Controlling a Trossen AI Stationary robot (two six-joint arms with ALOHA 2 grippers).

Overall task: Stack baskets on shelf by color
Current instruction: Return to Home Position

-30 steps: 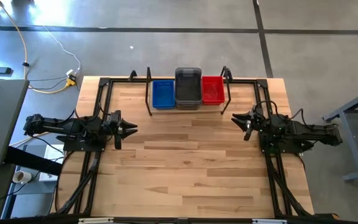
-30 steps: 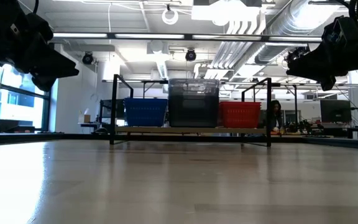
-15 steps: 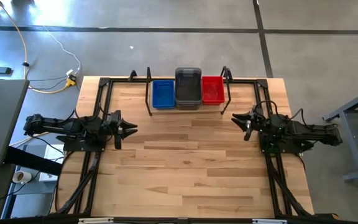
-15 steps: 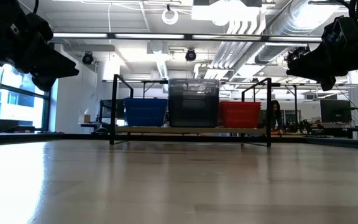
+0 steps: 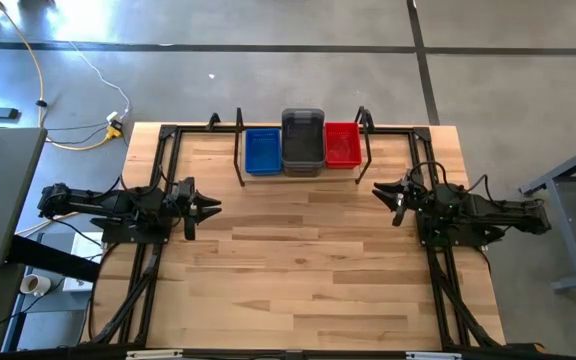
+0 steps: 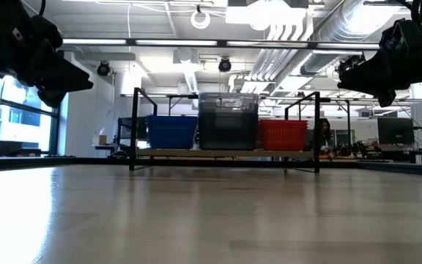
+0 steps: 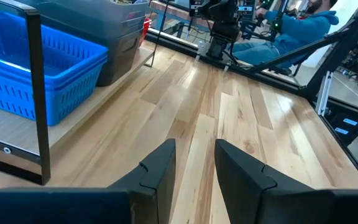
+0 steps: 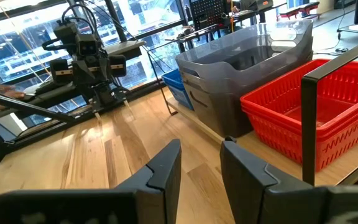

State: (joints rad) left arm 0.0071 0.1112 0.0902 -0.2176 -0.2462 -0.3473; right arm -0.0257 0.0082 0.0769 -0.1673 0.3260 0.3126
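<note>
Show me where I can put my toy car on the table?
The big tabletop is bare in the middle, between the left arm and the right arm, from the shelf to the near edge. The shelf is crowded: blue baskets, grey baskets and red baskets fill it side by side.

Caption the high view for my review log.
Blue baskets, grey baskets and red baskets side by side on the shelf; left gripper and right gripper parked wide apart, jaws open.
</note>
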